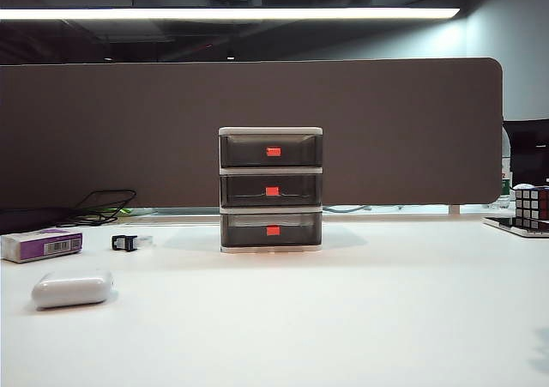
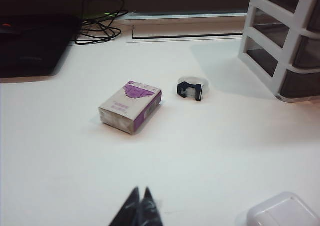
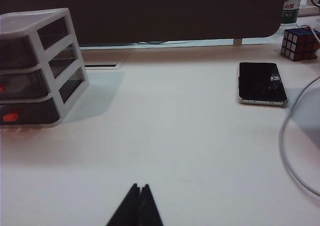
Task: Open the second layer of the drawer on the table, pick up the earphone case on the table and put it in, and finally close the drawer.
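My left gripper (image 2: pixel 140 198) and right gripper (image 3: pixel 140 196) hang above the table (image 1: pixel 360 318), fingertips pressed together, holding nothing. The drawer (image 1: pixel 271 190) stands mid-table toward the far edge, second layer (image 1: pixel 271 190) shut. The earphone case (image 1: pixel 72 288) lies near the table's left edge.

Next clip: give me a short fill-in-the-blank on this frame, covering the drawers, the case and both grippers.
1. All three layers of the drawer are ___.
2. The earphone case lies on the ___, in no layer.
3. Each layer's handle is coloured ___.
4. The left gripper and right gripper, both above bare table, have their jaws ___.

Missing words: closed; table; red; shut
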{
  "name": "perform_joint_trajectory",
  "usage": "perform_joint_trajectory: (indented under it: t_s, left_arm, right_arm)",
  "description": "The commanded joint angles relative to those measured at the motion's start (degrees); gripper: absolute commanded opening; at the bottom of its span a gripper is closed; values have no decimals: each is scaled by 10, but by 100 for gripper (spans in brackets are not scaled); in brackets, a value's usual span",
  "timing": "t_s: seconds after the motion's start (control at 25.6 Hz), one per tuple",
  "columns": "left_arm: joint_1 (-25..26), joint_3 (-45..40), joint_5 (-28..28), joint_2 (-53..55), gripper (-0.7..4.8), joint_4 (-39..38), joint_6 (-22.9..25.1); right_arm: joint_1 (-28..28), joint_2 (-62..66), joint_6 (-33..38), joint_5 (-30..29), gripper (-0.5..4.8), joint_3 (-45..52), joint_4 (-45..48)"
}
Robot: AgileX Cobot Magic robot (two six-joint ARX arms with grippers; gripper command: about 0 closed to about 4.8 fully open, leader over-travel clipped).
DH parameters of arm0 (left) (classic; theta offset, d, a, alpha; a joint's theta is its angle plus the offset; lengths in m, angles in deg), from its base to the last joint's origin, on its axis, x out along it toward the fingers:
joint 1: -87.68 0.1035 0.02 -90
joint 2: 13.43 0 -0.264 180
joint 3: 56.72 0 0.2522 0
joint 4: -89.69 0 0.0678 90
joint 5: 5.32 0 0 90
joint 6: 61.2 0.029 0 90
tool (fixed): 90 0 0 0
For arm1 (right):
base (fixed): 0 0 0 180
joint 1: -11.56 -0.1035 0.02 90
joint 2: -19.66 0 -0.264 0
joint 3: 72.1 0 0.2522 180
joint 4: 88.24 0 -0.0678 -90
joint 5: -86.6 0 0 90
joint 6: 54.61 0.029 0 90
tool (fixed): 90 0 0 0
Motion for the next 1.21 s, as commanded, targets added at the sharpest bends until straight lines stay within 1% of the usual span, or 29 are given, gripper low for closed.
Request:
perform_joint_trajectory:
  t_s: [0.04,0.58,0.7,0.82,0.9,0.94,0.97,1.01,1.05,1.13,1.21]
  left_arm:
    - [1,1,2,0,-5,5,-4]
    - [1,1,2,0,-5,5,-4]
    - [1,1,2,0,-5,6,-4]
    - [1,1,2,0,-5,20,-4]
    - [1,1,2,0,-5,33,-12]
    - [0,1,4,0,-5,38,-23]
    - [0,1,31,0,-5,42,-68]
    - [0,1,49,0,-5,42,-96]
    - [0,1,107,0,-5,42,-156]
    - [0,1,177,0,-5,40,-196]
    - [0,0,235,0,-5,40,-208]
  right_arm:
    - [0,-1,-1,1,-5,2,6]
    - [0,-1,-1,1,-5,2,6]
    - [-1,-1,1,-5,-5,2,5]
    - [-1,-1,1,-26,-5,2,5]
    - [-1,-1,3,-57,-5,2,5]
    - [-1,-1,5,-76,-5,2,5]
    - [-1,-1,22,-126,-5,2,5]
    - [-1,-1,38,-161,-5,2,5]
    - [-1,-1,61,-227,-5,2,5]
    - [-1,-1,64,-288,-5,2,5]
    - [-1,-1,64,-324,-5,2,4]
